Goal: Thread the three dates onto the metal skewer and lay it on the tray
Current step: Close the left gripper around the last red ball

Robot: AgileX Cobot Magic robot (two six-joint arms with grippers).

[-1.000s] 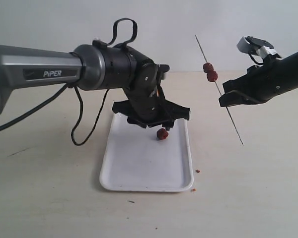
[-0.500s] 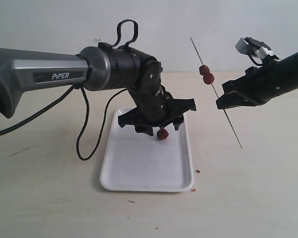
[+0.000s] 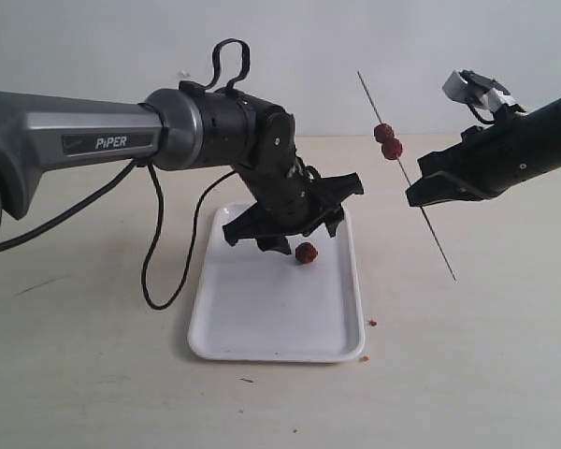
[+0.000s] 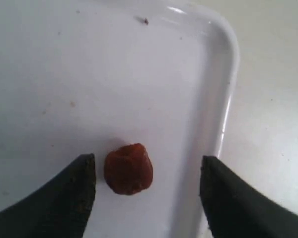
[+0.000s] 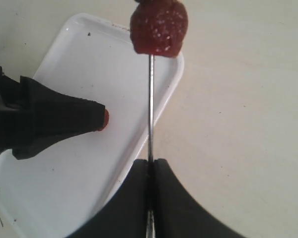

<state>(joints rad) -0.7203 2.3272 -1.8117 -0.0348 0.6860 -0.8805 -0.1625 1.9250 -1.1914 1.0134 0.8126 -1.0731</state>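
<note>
Judging by how things lie, the threading is about two-thirds done and the laying-down has not begun. The right gripper (image 3: 419,193) has its jaws pressed together on the skewer (image 3: 438,243), holding it slanted in the air to the right of the tray (image 3: 262,327) and clear of the table (image 3: 467,374). That arm's wrist view shows the thin rod pinched between the closed tips. Two dates (image 3: 389,140) sit on the upper part of the rod, touching each other, above the grip. The third date (image 3: 306,253) lies loose on the tray, toward its far right side. The left gripper (image 3: 304,236) hangs just over it with jaws spread wide, one on either side of the fruit. Its wrist view shows the date closer to one finger (image 4: 64,198) than the other and not pinched. What is left, then, is to close on that date, carry it to a free end of the skewer, push it on, and set the loaded skewer down on the tray. A few crumbs (image 3: 371,323) lie on the table beside the tray.
</note>
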